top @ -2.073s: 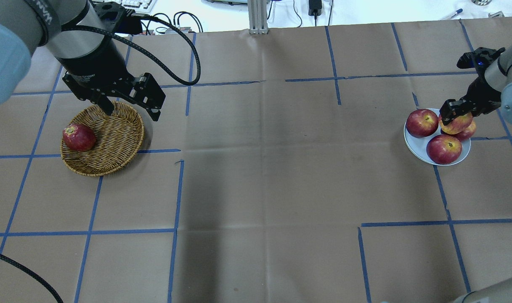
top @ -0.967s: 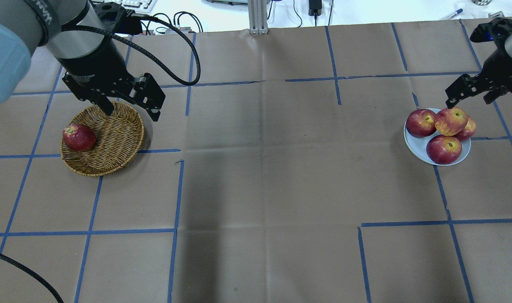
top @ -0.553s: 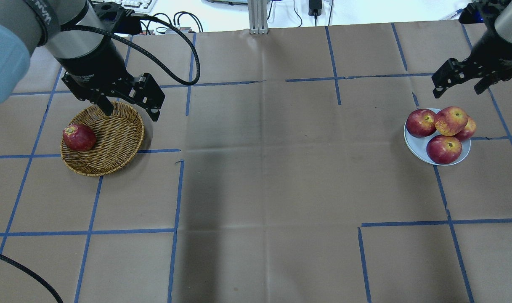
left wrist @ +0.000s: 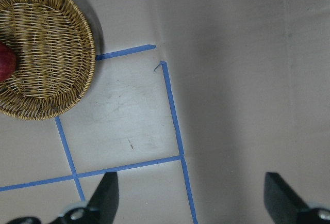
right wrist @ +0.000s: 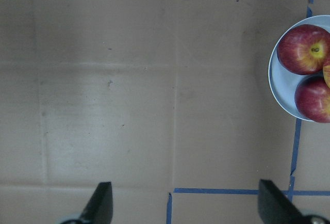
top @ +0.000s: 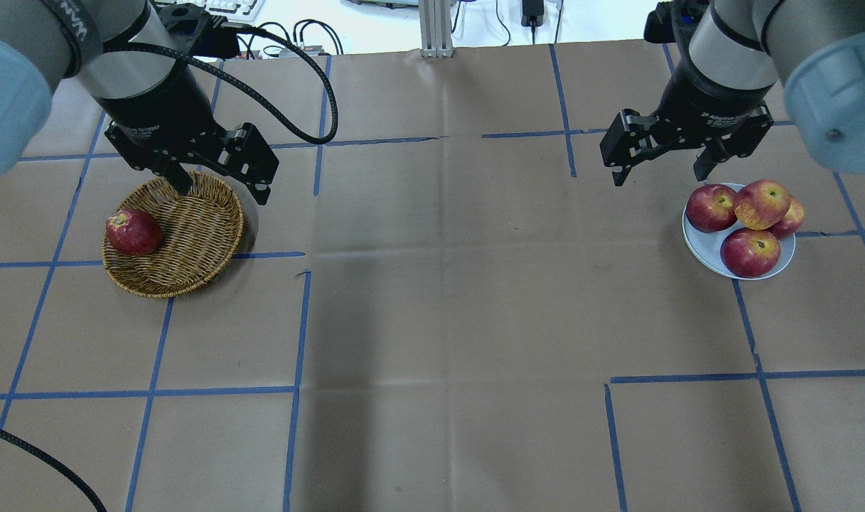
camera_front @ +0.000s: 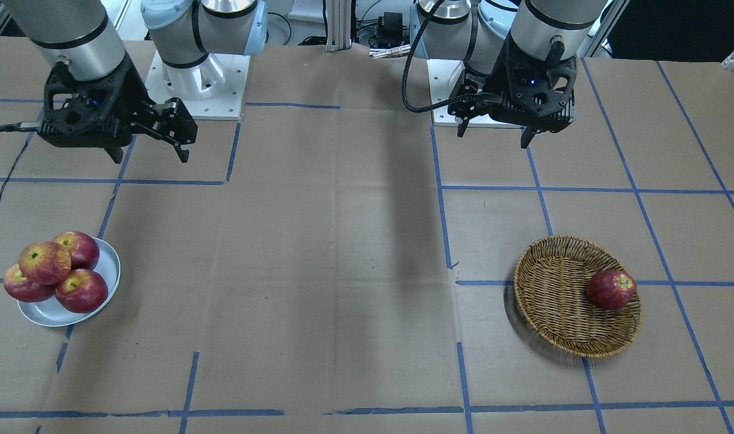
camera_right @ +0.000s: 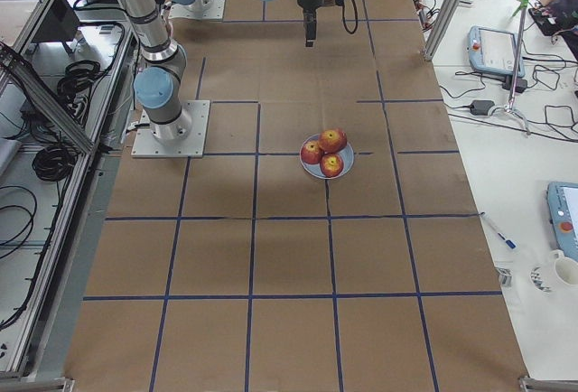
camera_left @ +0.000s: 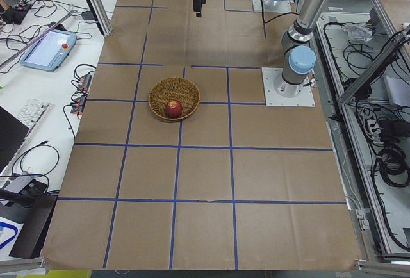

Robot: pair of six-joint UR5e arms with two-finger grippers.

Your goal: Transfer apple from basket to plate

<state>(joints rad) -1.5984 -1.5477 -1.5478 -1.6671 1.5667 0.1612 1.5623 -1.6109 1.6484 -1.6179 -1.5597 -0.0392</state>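
Observation:
The lighter, yellow-streaked apple (top: 762,204) rests on top of three darker apples on the pale blue plate (top: 701,250) at the right; it also shows in the front view (camera_front: 44,262). My right gripper (top: 657,176) is open and empty, raised up and left of the plate; its wrist view shows the plate's edge (right wrist: 278,84). My left gripper (top: 222,188) is open and empty, hovering high above the table, to the right of the wicker basket (top: 197,242). The basket holds one dark red apple (top: 133,232).
The table is brown paper with blue tape lines. A metal post (top: 436,28) and cables stand at the far edge. In the front view both arm bases (camera_front: 198,84) sit at the top.
My right gripper let go of the lighter apple on the pile on the plate, then rose and moved left, away from the plate. The left arm has not moved.

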